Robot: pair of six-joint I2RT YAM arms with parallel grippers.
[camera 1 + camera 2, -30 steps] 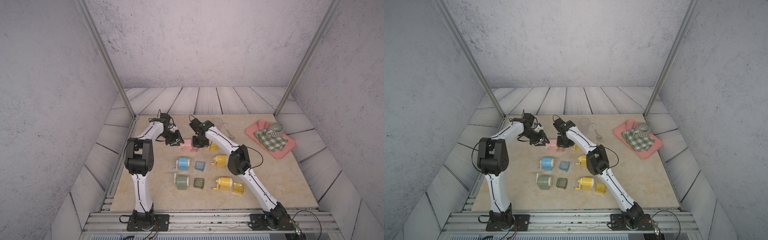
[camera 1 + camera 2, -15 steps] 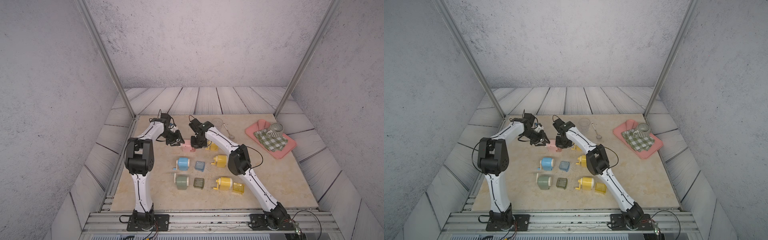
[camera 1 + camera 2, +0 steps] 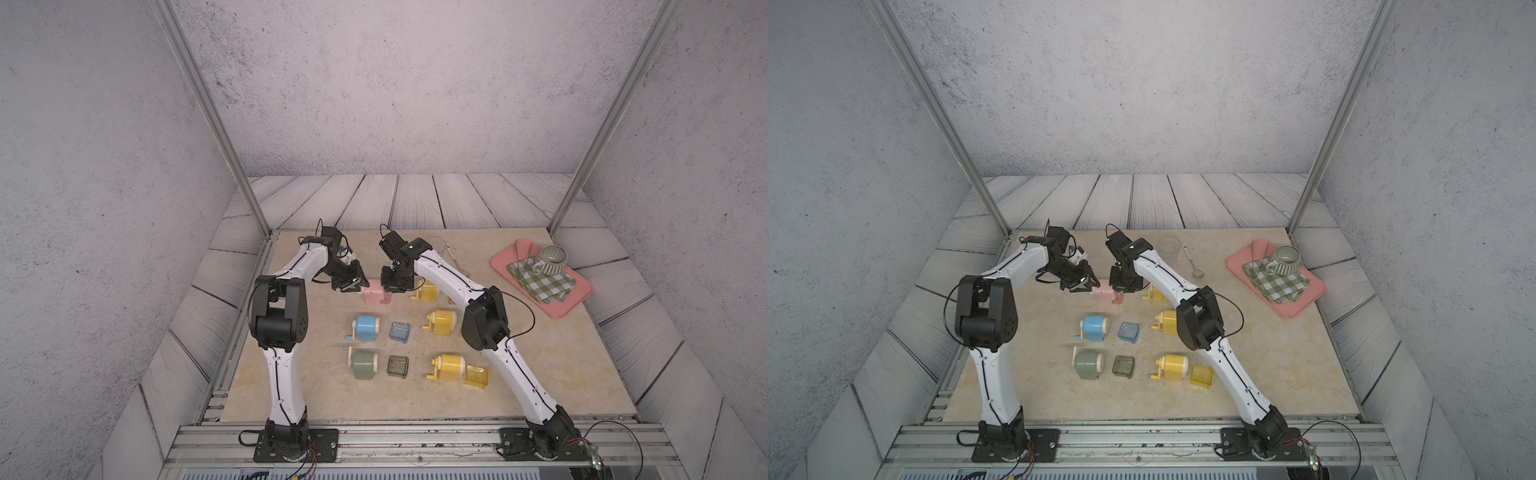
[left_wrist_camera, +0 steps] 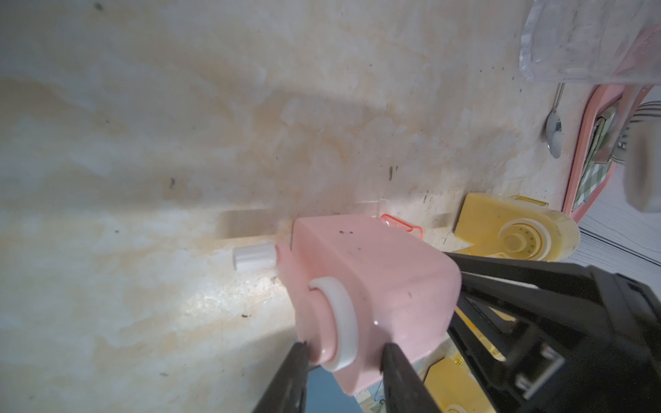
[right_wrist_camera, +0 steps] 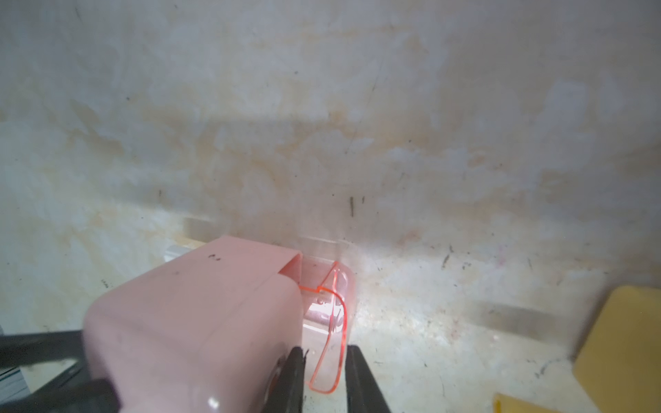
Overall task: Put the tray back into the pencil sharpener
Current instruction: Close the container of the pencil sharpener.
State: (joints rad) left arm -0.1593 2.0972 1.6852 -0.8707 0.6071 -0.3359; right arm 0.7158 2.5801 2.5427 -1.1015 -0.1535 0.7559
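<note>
R gripper (image 5: 323, 352) jaws just parted off tray (image 5: 322, 307), now still sticking well out of pink sharpener (image 4: 375, 271) that L gripper (image 4: 345, 348) clamps: insertion not done yet.

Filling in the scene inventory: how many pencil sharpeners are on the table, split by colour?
pink sharpener: 1
blue sharpener: 1
green sharpener: 1
yellow sharpeners: 3
Total: 6
</note>
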